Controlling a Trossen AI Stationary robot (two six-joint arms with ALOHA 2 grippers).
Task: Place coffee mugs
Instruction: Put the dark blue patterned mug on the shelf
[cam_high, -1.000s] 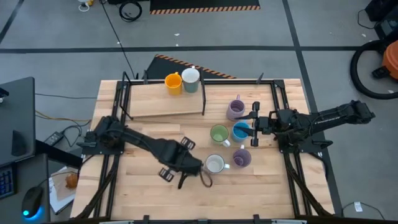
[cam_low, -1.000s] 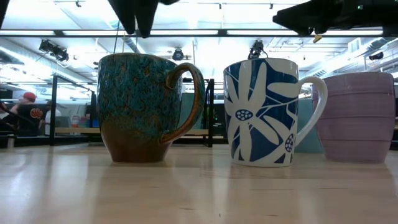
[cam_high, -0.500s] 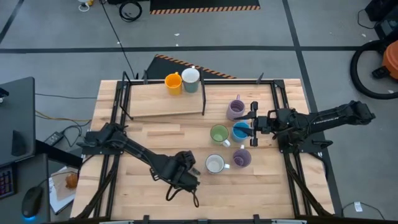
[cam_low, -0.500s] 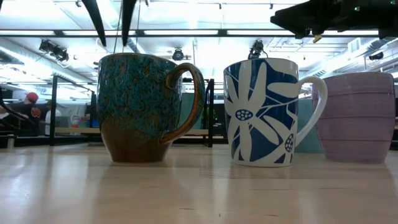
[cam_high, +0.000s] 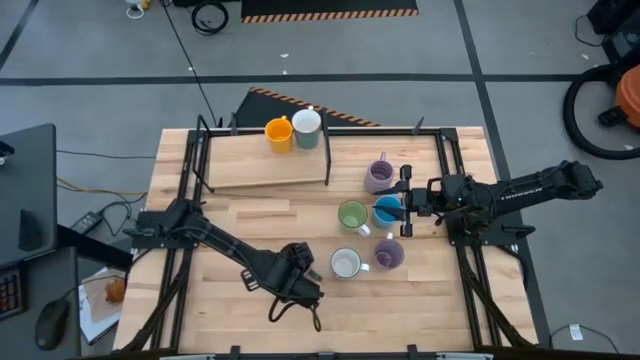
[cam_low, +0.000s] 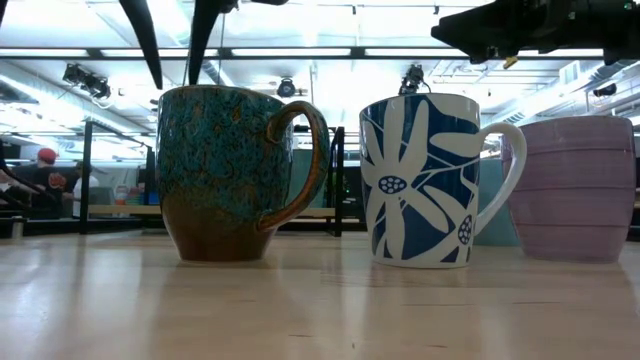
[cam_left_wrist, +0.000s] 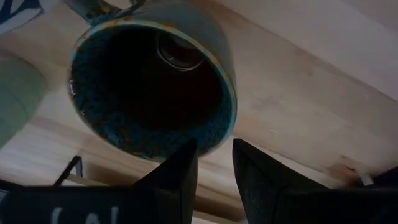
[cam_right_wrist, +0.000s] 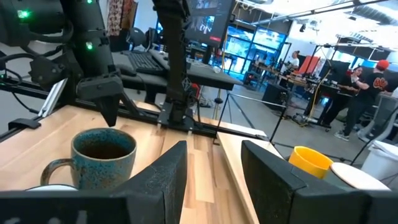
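The dark brown mug with teal glaze (cam_low: 235, 170) stands upright on the table near its near edge. In the high view my left arm hides it. My left gripper (cam_low: 175, 82) is open and points down, its fingertips just above the mug's rim (cam_left_wrist: 149, 87). I see no touch. The white floral mug (cam_high: 345, 263), green mug (cam_high: 352, 215), blue mug (cam_high: 386, 210) and two lavender mugs (cam_high: 379, 176) (cam_high: 389, 253) stand right of centre. The orange mug (cam_high: 278, 133) and the plain white mug (cam_high: 306, 127) stand on a far board. My right gripper (cam_high: 406, 200) hovers open beside the blue mug.
A pale wooden board (cam_high: 260, 165) lies at the far left of the table inside a black frame (cam_high: 200, 150). Bare tabletop lies between that board and my left arm. People show in the room beyond the table (cam_right_wrist: 364, 87).
My left gripper has stayed part open above the dark brown mug. It has also turned and drawn slightly toward the table's near-left. The mug has stayed upright where it was.
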